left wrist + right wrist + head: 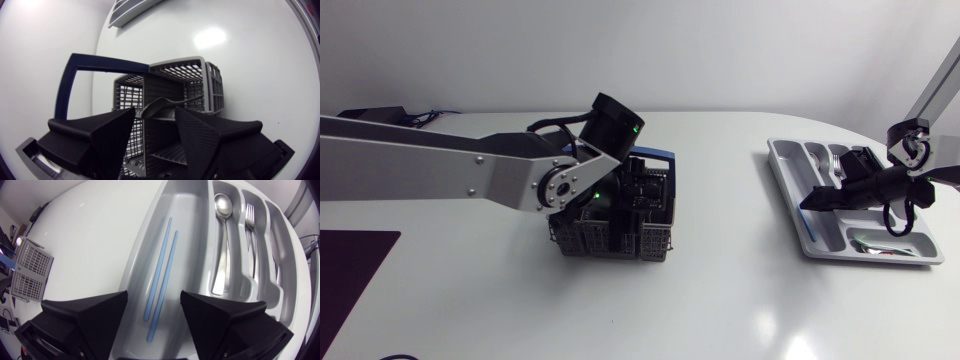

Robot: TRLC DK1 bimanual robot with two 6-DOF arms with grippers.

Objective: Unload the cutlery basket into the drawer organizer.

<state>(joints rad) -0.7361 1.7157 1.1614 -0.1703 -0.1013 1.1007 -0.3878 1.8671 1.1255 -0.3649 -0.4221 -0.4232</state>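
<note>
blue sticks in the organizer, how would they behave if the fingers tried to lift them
The blue sticks look thin and straight, so probably stiff and light. Lying flat on the organizer floor, they may well slide or roll from the broad fingers rather than lift cleanly.

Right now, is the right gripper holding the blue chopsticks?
No, the right gripper is open and empty; both blue chopsticks lie flat in the long compartment of the drawer organizer.

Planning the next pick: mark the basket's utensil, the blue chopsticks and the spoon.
utensil (157,106): left wrist view, its broad end.
blue chopsticks (158,267): right wrist view, one stick's middle.
spoon (223,204): right wrist view, its bowl.
</note>
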